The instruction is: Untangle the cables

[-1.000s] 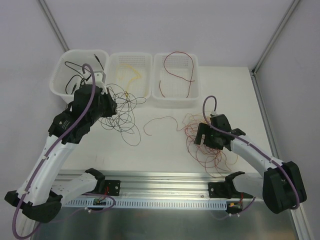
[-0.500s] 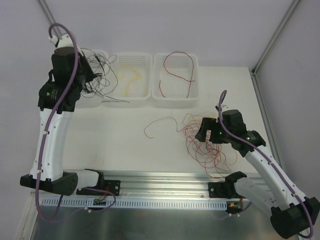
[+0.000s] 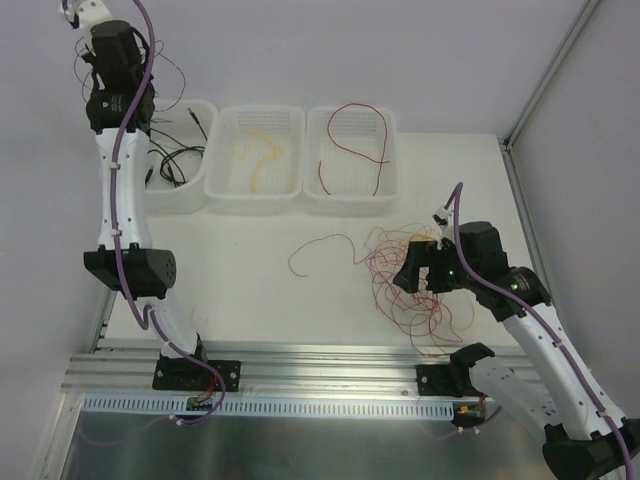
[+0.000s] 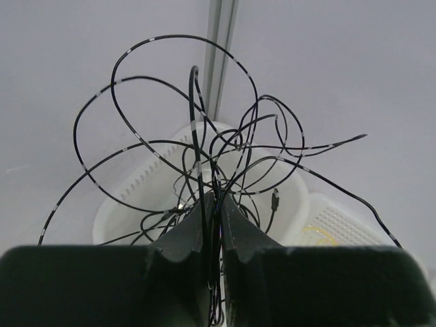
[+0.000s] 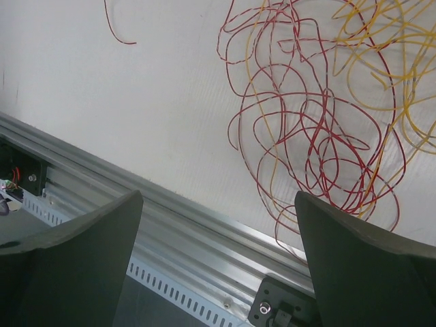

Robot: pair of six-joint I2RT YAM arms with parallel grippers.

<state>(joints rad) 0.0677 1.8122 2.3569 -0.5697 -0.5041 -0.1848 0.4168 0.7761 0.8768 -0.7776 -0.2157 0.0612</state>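
Looping hair-thin red, yellow, black cables (image 3: 405,285)

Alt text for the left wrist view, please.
The left hand is shut on a bunch of black cables whose loops fan out above it. Behind them sits a white basket, with a second basket holding a yellow wire at lower right.

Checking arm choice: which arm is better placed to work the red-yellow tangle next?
Right. The right gripper, open, hovers over the tangle; the left gripper is high over the left bin, shut on black cables.
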